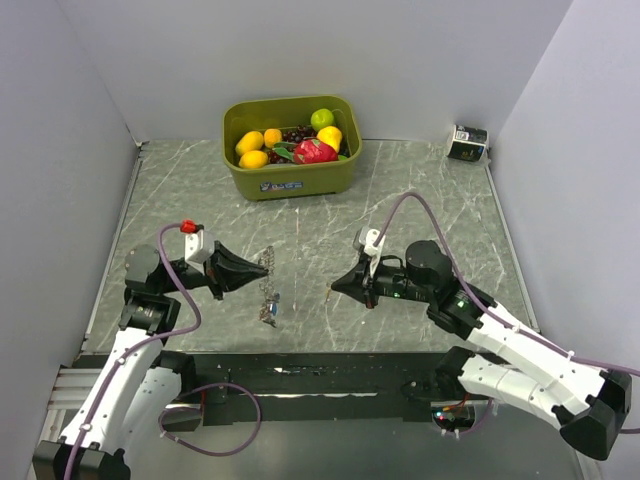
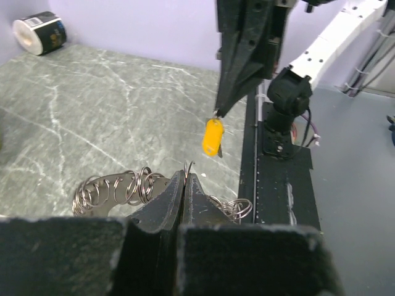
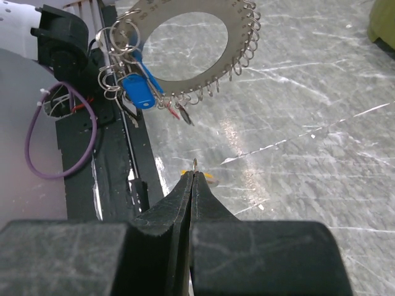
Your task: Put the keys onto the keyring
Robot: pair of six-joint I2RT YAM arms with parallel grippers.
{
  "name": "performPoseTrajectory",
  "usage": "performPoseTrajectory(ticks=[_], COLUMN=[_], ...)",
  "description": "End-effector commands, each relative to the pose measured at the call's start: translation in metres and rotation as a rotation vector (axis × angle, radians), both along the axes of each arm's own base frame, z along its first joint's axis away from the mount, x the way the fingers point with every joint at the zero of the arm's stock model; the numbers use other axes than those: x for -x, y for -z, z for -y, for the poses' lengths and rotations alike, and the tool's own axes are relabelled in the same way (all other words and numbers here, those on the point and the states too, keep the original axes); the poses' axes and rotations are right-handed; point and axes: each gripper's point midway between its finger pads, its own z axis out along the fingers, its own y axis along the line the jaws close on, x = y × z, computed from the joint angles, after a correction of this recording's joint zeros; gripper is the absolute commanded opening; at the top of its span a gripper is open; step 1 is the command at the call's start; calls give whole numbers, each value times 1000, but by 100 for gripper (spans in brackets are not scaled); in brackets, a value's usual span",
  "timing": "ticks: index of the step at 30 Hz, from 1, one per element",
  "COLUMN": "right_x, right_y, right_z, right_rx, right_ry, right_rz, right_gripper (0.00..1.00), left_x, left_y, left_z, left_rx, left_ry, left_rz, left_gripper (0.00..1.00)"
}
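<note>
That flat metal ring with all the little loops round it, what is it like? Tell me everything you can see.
The keyring is a flat, silvery metal disc with a big round hole, its rim lined with small wire split rings. A blue-headed key hangs from them. The left gripper, shut, holds it upright over the table; whether its lower edge touches there is unclear.

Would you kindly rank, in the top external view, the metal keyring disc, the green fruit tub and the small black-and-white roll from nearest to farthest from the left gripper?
1. Flat metal disc fringed with keyrings: right at the tip of the left gripper.
2. Green plastic tub of fruit: at the table's far edge, centre.
3. Small black-and-white roll: in the far right corner.
</note>
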Motion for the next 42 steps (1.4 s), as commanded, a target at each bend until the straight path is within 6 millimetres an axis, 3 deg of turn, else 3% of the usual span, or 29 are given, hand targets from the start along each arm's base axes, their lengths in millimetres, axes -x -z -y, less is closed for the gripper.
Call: performPoseTrajectory(ticks=[1, 26, 42], right_x=[-5, 17, 29], right_y=[-21, -53, -61], right_z=[-5, -41, -63], right_rx=[-49, -65, -74], right_ry=[-25, -347, -442], right_rz=[36, -10, -44], right_gripper=[0, 0, 0], left_x=[16, 36, 30], left_y=[-19, 0, 5], left_z=[6, 27, 30], left_rx=[3, -47, -62], left_ry=[77, 223, 193], left_rz=[114, 71, 57], left_gripper=[1, 1, 1])
